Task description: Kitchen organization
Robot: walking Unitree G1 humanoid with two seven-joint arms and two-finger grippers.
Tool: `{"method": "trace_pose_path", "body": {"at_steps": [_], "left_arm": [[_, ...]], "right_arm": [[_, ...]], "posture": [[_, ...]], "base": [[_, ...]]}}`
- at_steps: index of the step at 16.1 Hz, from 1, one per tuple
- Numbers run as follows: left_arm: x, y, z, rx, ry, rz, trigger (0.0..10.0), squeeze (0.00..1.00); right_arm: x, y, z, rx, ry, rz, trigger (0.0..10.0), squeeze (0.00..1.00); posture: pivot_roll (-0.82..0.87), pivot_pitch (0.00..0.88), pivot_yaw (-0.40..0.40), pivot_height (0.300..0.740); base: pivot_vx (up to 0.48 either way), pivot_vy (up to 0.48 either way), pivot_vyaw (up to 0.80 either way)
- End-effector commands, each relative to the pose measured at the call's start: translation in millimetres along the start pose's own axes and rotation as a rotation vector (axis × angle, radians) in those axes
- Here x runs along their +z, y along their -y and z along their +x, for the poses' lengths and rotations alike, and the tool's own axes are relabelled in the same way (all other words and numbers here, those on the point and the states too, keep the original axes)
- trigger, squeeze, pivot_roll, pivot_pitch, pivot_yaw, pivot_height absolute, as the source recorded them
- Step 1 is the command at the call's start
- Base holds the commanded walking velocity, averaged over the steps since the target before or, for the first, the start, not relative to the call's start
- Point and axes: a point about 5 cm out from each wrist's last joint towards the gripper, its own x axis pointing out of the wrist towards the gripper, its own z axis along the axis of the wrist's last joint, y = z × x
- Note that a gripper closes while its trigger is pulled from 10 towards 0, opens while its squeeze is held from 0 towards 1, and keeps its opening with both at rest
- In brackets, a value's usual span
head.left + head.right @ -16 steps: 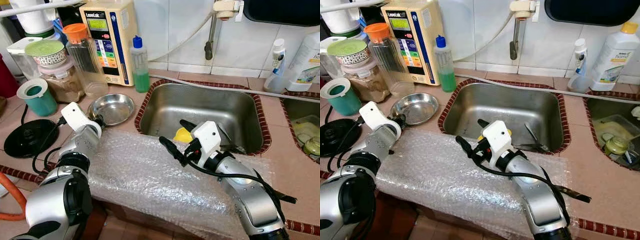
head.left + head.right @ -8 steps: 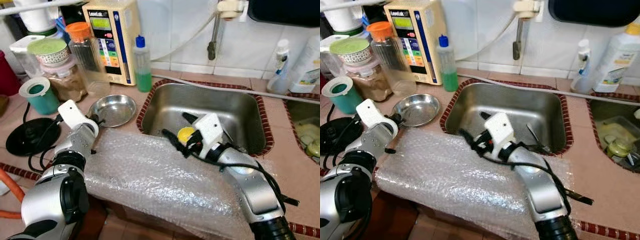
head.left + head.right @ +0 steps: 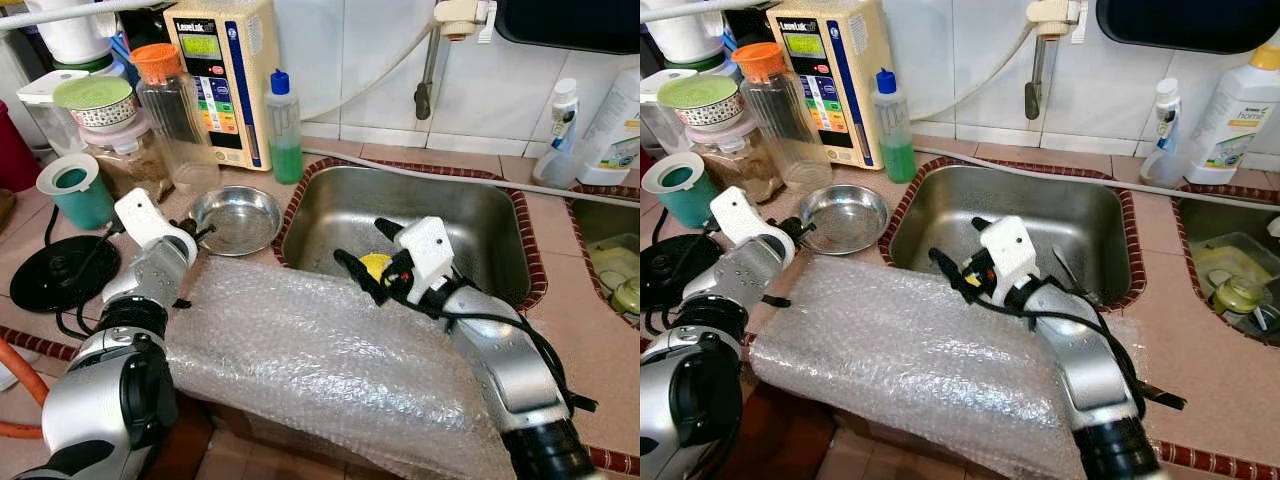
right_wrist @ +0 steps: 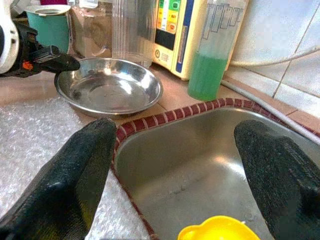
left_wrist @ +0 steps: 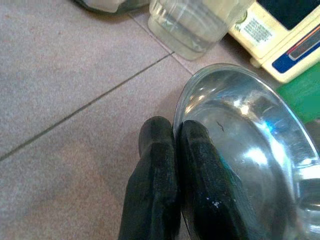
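A shallow steel bowl [image 3: 237, 218] sits on the tiled counter left of the sink [image 3: 470, 205]. My left gripper [image 3: 190, 232] is at its near-left rim, and the left wrist view shows the two fingers [image 5: 150, 150] shut on the rim of the bowl [image 5: 250, 150]. My right gripper [image 3: 368, 250] is open above the sink's near-left corner, pointing toward the bowl [image 4: 107, 85]. Under it in the sink lies a small yellow object [image 4: 215, 231]. A sheet of bubble wrap [image 3: 300, 350] covers the counter's front edge beneath both arms.
Behind the bowl stand a green soap bottle [image 3: 283, 128], a cream water unit [image 3: 225, 70], an orange-lidded pitcher [image 3: 175, 115] and jars. A teal cup [image 3: 75, 190] and a black kettle base [image 3: 60, 272] lie left. The tap [image 3: 430, 70] hangs over the sink; a second basin [image 3: 615, 280] holds dishes.
My right arm has reached farther forward over the sink's near-left corner, still open. The left gripper has stayed at the bowl's rim.
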Motion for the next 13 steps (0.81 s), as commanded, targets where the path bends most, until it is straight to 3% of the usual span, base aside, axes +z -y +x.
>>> {"method": "trace_pose_path", "body": {"at_steps": [1,6,8,9,11,13], "left_arm": [[5.2,-11.3,-1.3,0.035,0.014,-0.002,0.0,0.00],[3.1,-11.0,-2.9,0.033,0.028,-0.036,0.0,0.00],[2.9,-4.8,-4.7,-0.019,0.038,-0.009,0.0,0.00],[2.7,4.7,-5.9,-0.082,0.046,0.014,0.0,0.00],[-3.2,38.8,-12.2,-0.303,0.051,0.029,0.0,0.00],[-9.2,52.6,-16.2,-0.386,0.038,0.038,0.0,0.00]], "right_arm": [[4.0,3.3,2.5,-0.002,0.016,-0.009,10.0,0.00],[-0.7,14.8,3.4,-0.032,-0.003,-0.021,10.0,0.00],[-3.3,19.3,2.4,-0.065,-0.023,-0.026,10.0,0.00],[-4.7,23.1,2.4,-0.099,-0.036,-0.029,10.0,0.00],[-10.1,36.5,2.7,-0.207,-0.053,0.056,10.0,0.00],[-17.1,42.9,5.5,-0.250,-0.072,0.123,10.0,0.00]], "posture": [[0.00,0.000,0.059,0.740],[0.01,0.000,0.029,0.740],[0.01,0.000,0.030,0.740],[0.00,0.000,0.031,0.740],[0.01,0.000,0.034,0.740],[0.01,0.000,0.046,0.740]], "base": [[0.000,0.000,0.00],[0.000,0.000,0.00],[0.000,0.000,0.00],[0.000,0.000,0.00],[0.000,0.000,0.00],[0.000,0.000,0.00]]}}
